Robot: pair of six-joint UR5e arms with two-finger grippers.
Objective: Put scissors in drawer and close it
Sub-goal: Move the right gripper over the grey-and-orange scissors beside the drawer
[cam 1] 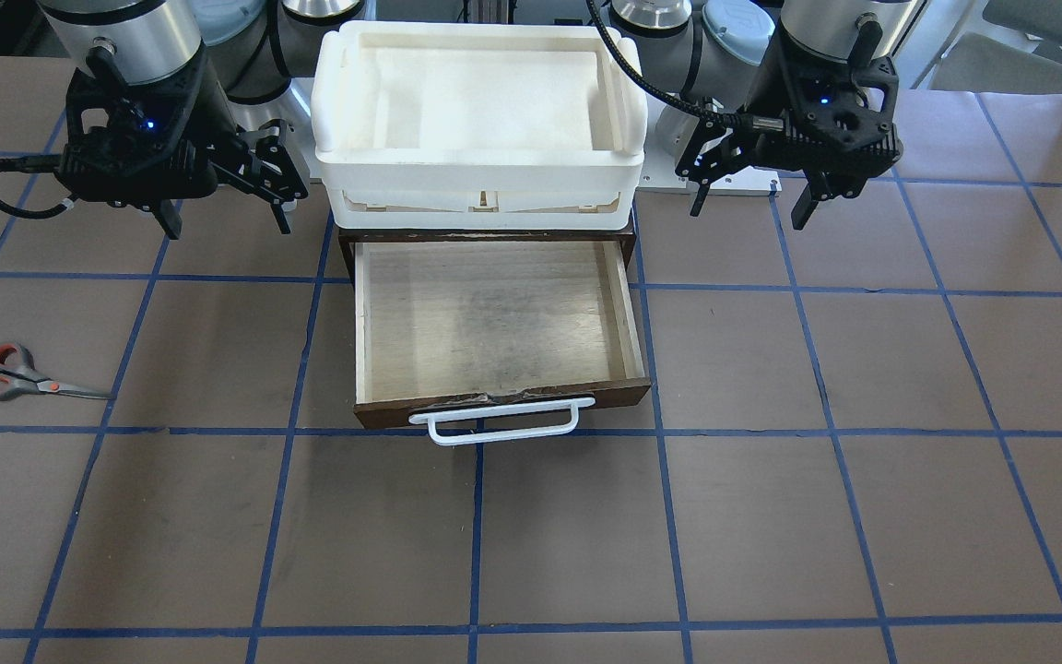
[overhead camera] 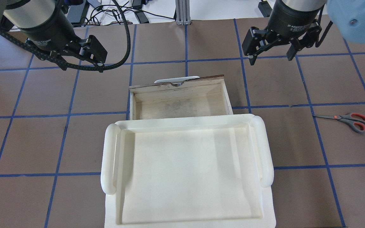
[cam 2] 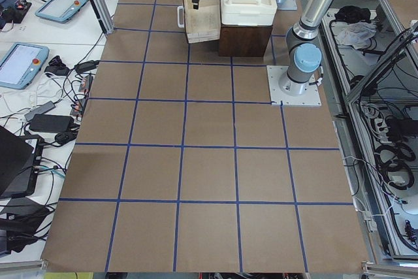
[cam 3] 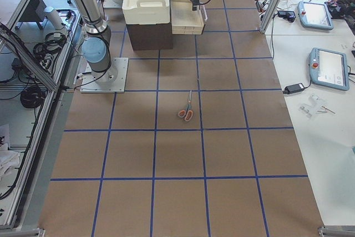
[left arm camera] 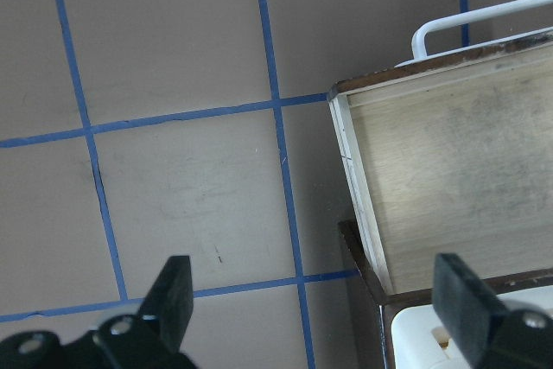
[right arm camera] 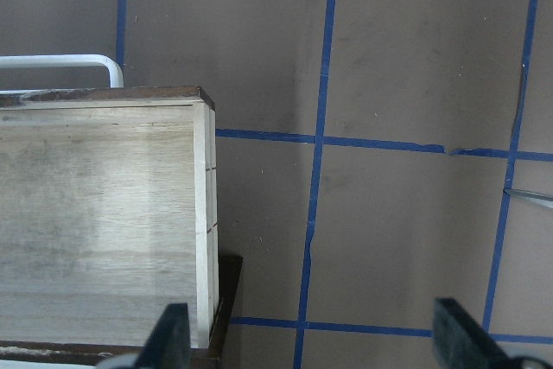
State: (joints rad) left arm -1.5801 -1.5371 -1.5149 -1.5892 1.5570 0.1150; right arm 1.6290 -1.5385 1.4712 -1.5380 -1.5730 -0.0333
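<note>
The scissors (cam 1: pixel 24 376) lie flat on the brown table on my right side, far from both grippers; they also show in the overhead view (overhead camera: pixel 348 119) and the exterior right view (cam 3: pixel 187 107). The drawer (cam 1: pixel 494 323) is pulled out, its pale interior empty, with the white bar handle (cam 1: pixel 494 420) on the front. It also shows in the overhead view (overhead camera: pixel 182 103). My left gripper (cam 1: pixel 750 214) hangs open and empty beside the drawer's left side (left arm camera: pixel 458 170). My right gripper (cam 1: pixel 227 223) hangs open and empty beside its right side (right arm camera: pixel 95 205).
A white plastic tray (overhead camera: pixel 109 158) sits on the dark-brown cabinet (cam 3: pixel 148 36) that holds the drawer. Blue tape lines grid the table. Tablets and cables lie on side tables (cam 2: pixel 26 63) beyond the table's edge.
</note>
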